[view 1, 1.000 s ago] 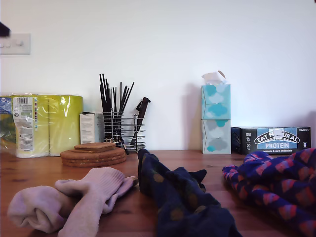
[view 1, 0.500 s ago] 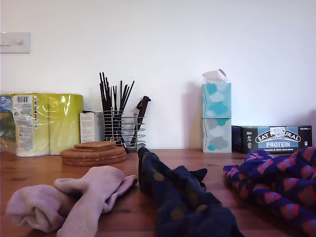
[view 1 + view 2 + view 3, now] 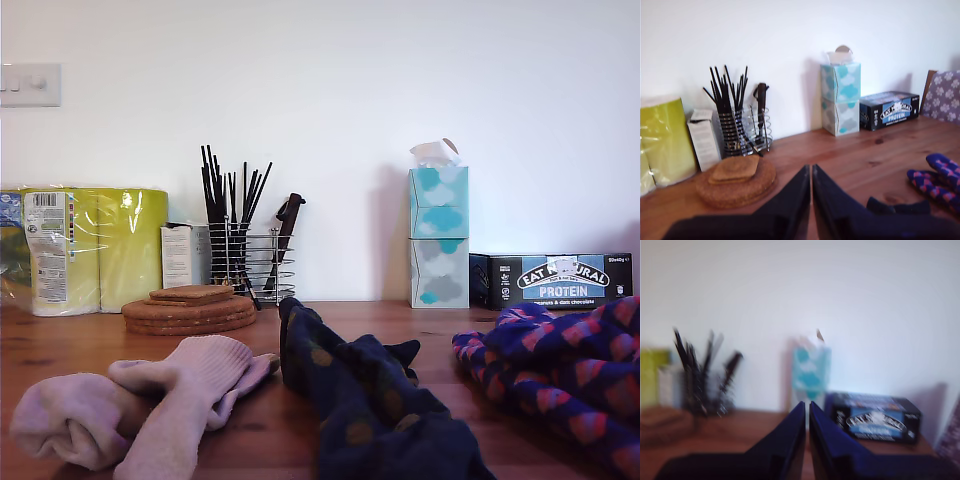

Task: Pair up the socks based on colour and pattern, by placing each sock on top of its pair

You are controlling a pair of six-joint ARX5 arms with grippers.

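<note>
Holding my first gripper (image 3: 811, 167) above the table, jaws pressed together and gripping nothing, looking out over the cork coasters (image 3: 735, 182); keeping my second gripper (image 3: 806, 404) likewise clenched on nothing, its view being too blurred to show any sock

Seeing neither arm in the exterior view, so not telling from there which is nearer

Finding the pale socks (image 3: 150, 410) lying heaped just in front of the cork coasters, toward the exterior camera; the navy spotted socks (image 3: 370, 400) lying beside them, further to the exterior view's right of the coasters, long axis running from the coasters' side toward the camera; the blue checked socks (image 3: 560, 380) lying well apart from the coasters, further right again

Judging the first gripper, looking over the coasters with the checked socks showing at the edge of its view, to be the nearer for any last tidying
</note>
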